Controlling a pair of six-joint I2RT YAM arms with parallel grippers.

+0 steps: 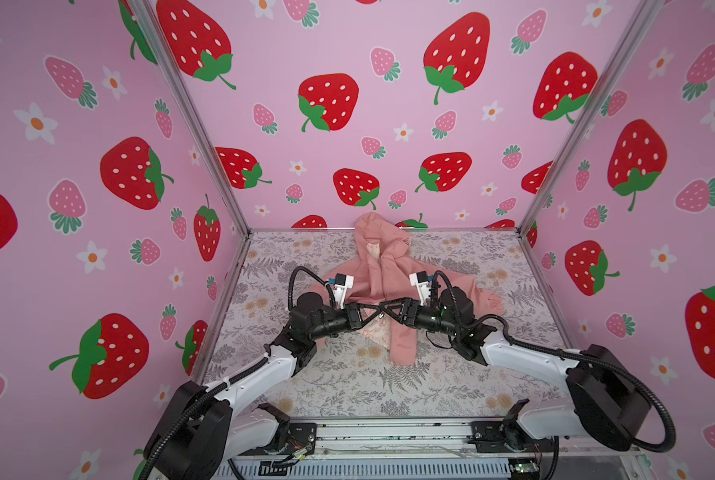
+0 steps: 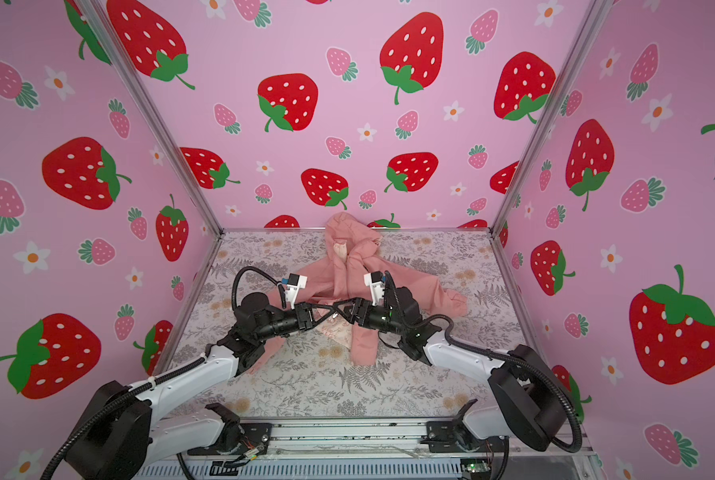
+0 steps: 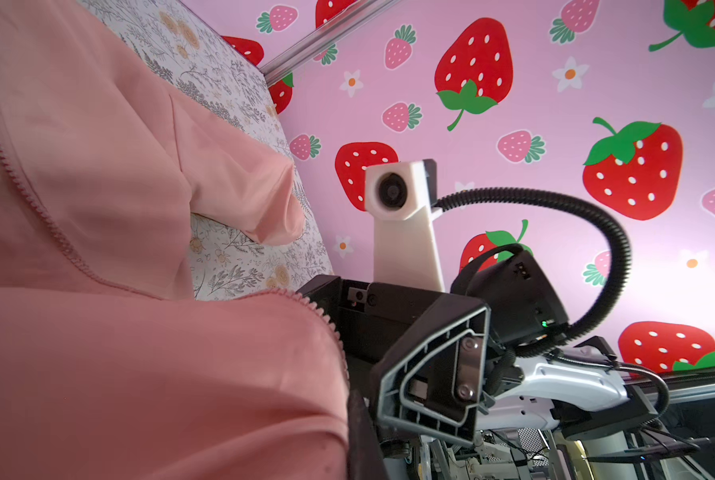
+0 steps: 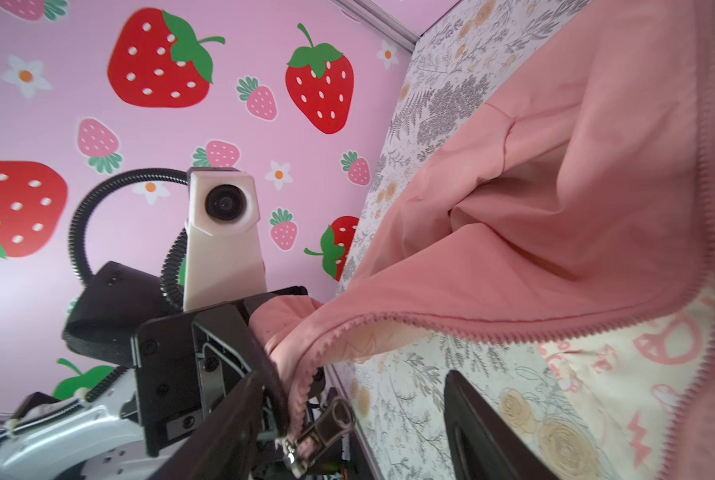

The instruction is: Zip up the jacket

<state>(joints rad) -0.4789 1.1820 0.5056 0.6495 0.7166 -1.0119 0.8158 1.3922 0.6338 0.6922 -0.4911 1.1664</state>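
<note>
- Top views both show jacket [image 1: 372,270] on the desk [image 1: 347,386], hood toward the rear wall, lower front unzipped.
- Left tool [image 1: 374,309] clamps the hem; both arms reach inward, tools tip to tip.
- Right wrist view alone shows right tool [image 4: 356,374] jaws apart, zipper pull [image 4: 320,428] between.

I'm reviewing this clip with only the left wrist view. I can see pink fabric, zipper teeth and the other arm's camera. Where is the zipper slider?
Observer: In the right wrist view the slider, its metal pull dangling, sits at the jacket's bottom corner. It is between the right gripper's open jaws, unclamped.
Operator: And the left jaws?
Observer: The left gripper is shut on the hem right beside that slider.
Operator: Is any of the front zipped?
Observer: Not low down. Cream printed lining shows between the two front edges.
</note>
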